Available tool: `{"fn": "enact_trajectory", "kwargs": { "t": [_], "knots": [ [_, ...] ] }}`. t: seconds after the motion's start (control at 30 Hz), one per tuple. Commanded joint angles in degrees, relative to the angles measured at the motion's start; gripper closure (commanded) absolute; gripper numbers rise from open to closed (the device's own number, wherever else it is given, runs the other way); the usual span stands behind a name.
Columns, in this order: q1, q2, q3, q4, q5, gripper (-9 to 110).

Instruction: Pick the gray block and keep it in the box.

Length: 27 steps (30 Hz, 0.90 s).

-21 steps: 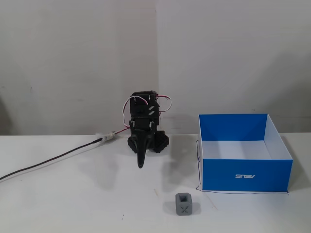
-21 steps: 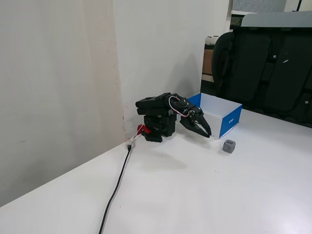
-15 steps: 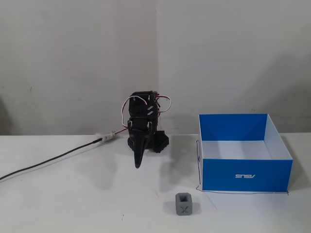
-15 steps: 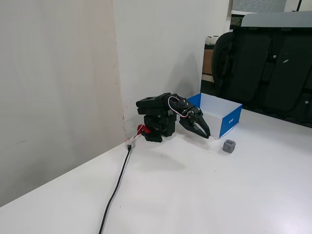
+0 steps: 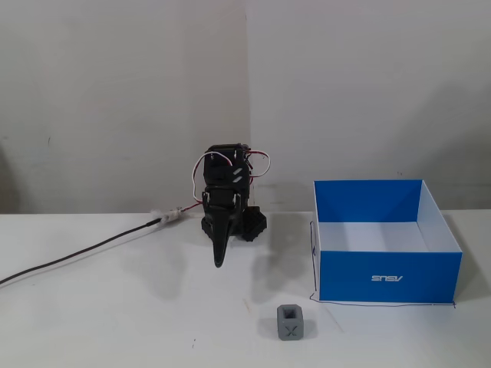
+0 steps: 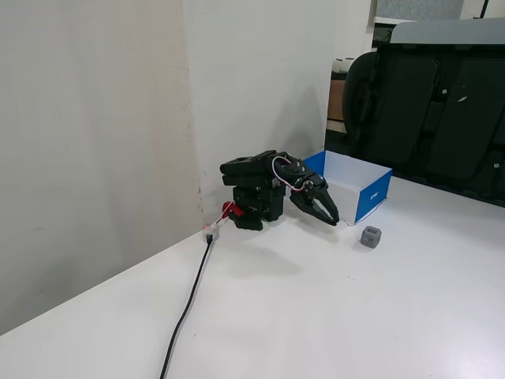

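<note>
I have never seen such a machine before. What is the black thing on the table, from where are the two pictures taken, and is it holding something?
The black thing is a small robot arm folded low on a white table. Its hand is the pointed part with two fingers; it holds nothing and hangs just above the table.

One fixed view looks at the arm from the front. The other fixed view looks from the side, with office chairs behind.

On the table are a small gray block, standing alone in front of the arm, and a large blue box with a white inside, open on top, with nothing visible inside. A black cable runs away from the arm's base.

The block is not in the box yet.
</note>
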Motion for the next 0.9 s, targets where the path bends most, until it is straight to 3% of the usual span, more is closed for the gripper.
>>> {"fn": "enact_trajectory", "kwargs": {
  "t": [0.0,0.33,0.53,0.87],
  "knots": [
    [-1.2,8.5,-6.7,0.4,0.2,101],
    [-5.4,-22.9,-40.3,6.2,0.2,101],
    [-8.1,-33.7,-45.0,7.0,0.2,98],
    [-16.0,-50.1,-44.4,4.0,4.9,78]
  ]
}}
